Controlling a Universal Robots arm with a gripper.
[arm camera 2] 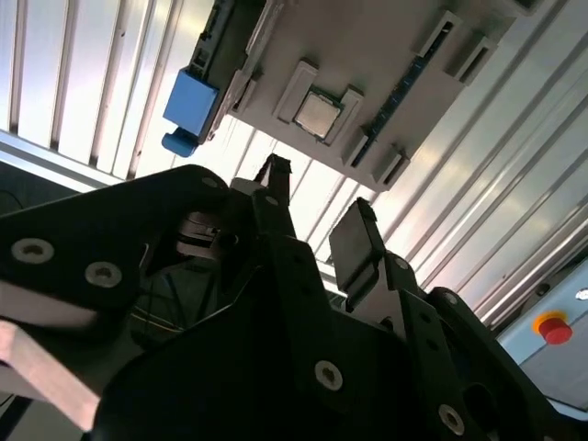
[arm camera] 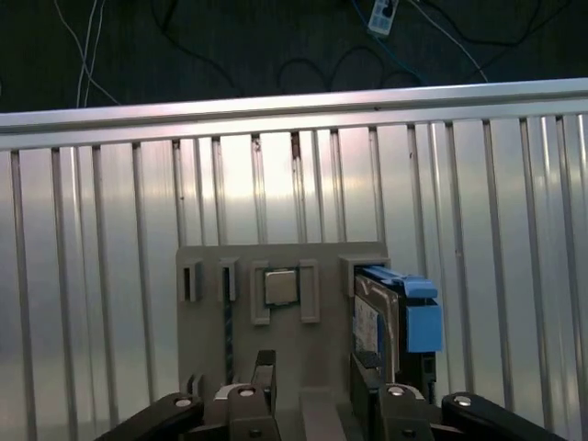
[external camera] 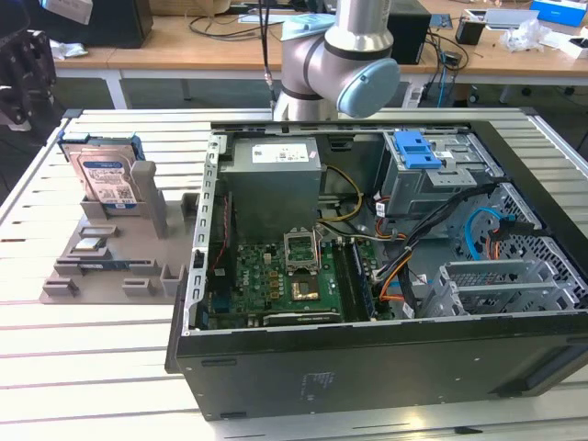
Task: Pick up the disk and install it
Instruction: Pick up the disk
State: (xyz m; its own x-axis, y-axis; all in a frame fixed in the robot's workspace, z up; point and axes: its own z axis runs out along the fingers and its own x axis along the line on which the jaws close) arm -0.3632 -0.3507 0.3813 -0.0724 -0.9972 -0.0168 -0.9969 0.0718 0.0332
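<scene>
Disk [external camera: 103,175] stands on edge in the exterior view, slotted into a grey holder [external camera: 110,253] near the slatted table's [external camera: 92,367] edge at the exterior view's left, beside the open computer case [external camera: 367,276] and well apart from the arm [external camera: 340,55]. In the second wrist view the gripper [arm camera 2: 313,200] hangs with its black fingers [arm camera 2: 354,239] spread apart, gripping nothing, the holder and disk beyond them. In the first wrist view the disk sits at the holder's corner, in line with one fingertip.
</scene>
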